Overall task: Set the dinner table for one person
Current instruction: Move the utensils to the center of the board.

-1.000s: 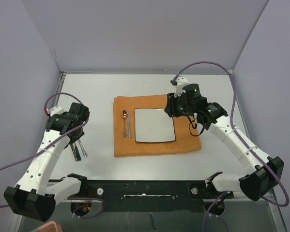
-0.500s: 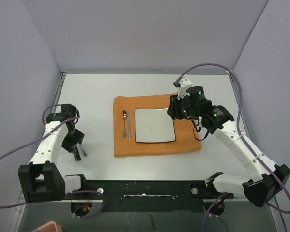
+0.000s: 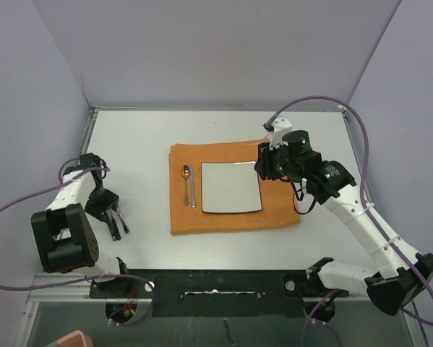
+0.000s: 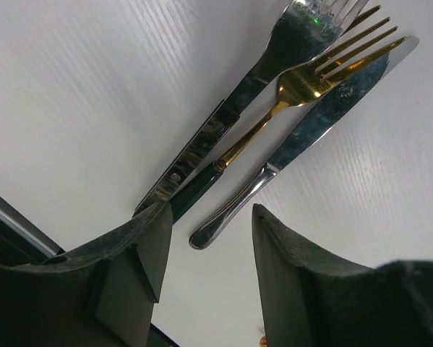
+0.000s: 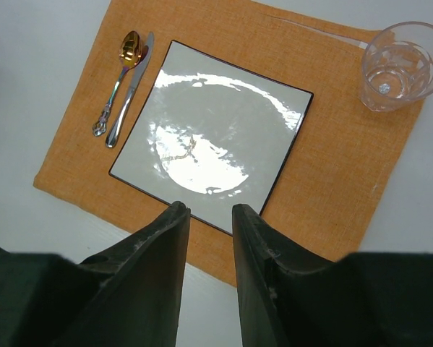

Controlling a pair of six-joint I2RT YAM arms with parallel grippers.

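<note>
Worktop (image 3: pixel 144 137) fills the overhead view, white and matte, with both arm bases along its 6 o'clock edge. An orange mat (image 3: pixel 277 206) lies at its middle and carries a square white plate (image 3: pixel 230 186). At the plate's 9 o'clock, also on the mat, a gold-bowled spoon (image 3: pixel 186 177) and a silver knife (image 3: pixel 193 189) lie side by side. The left hand (image 3: pixel 113 223) sits low over bare worktop at the mat's 8 o'clock, well apart from it, above a small cluster of cutlery. The right hand (image 3: pixel 269 165) hangs over the mat's 2 o'clock corner, and its body hides whatever is beneath.

From the left wrist, two dark fingers (image 4: pixel 129 267) stand partly apart with nothing clamped between them. Three pieces fan out on the worktop toward 1 o'clock: a large silver fork (image 4: pixel 230 119), a gold fork (image 4: pixel 303 79) and a second knife (image 4: pixel 324 108). The gold fork's tines lie over that knife's blade. The knife's handle end reaches into the gap at the fingertips; I cannot tell whether it touches.

From the right wrist, the fingers (image 5: pixel 151 267) leave only a narrow gap and hold nothing, poised above the mat's near edge. The plate lies at 12 o'clock, the spoon and silver knife at 11. A clear glass (image 5: pixel 397 65) stands upright on the mat's corner at 2 o'clock.
</note>
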